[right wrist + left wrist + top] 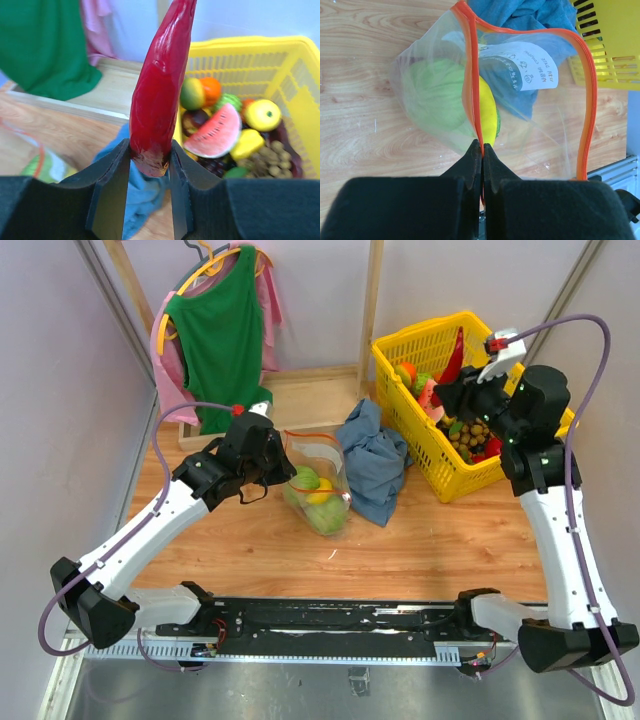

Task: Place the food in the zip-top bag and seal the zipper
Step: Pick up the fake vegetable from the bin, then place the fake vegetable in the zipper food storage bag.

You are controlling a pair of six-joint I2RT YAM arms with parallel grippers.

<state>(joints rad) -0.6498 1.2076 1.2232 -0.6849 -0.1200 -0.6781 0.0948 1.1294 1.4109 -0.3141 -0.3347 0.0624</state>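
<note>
Left claw [482, 148] pinching orange zipper [469, 75] of filmy bag [545, 142] | right claw [149, 150] clamping glossy red chili [160, 85]

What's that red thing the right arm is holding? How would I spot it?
Find the yellow basket on the table's right side. Over it, the right arm's fingers pinch a red chili by its blunt end. Unlike the rounder fruits lying in the basket, it is long, tapering and held aloft.

Between right gripper [149, 152] jaws, chili [160, 80]: glossy smooth plastic; in left gripper [481, 149] jaws, zip-top bag [430, 95]: thin clear film; zipper [470, 75]: matt orange plastic; table [360, 50] beneath: grained wood.
</note>
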